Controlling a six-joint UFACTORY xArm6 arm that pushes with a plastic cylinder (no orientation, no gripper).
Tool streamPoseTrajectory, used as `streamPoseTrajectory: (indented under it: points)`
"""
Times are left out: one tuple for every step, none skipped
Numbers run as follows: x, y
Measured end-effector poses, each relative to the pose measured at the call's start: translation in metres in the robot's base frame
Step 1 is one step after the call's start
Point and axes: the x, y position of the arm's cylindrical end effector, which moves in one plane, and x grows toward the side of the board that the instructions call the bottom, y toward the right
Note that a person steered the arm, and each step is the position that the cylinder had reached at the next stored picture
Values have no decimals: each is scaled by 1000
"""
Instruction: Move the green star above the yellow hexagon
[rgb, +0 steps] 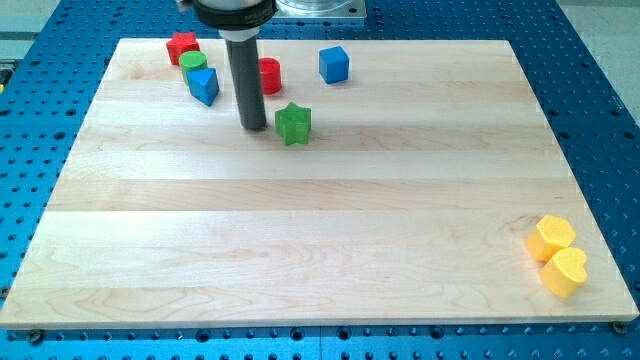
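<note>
The green star lies on the wooden board near the view's top, left of centre. The yellow hexagon sits far off at the view's bottom right, touching a yellow heart just below it. My tip rests on the board just to the left of the green star, a small gap apart from it. The dark rod rises from there to the view's top edge.
At the view's top left are a red star-like block, a green cylinder and a blue block. A red cylinder stands partly behind the rod. A blue cube lies right of it.
</note>
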Motion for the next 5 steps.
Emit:
streamPoseTrajectory:
  points:
    - [3, 51]
    - [15, 91]
    - [38, 29]
    - [29, 13]
    - [75, 25]
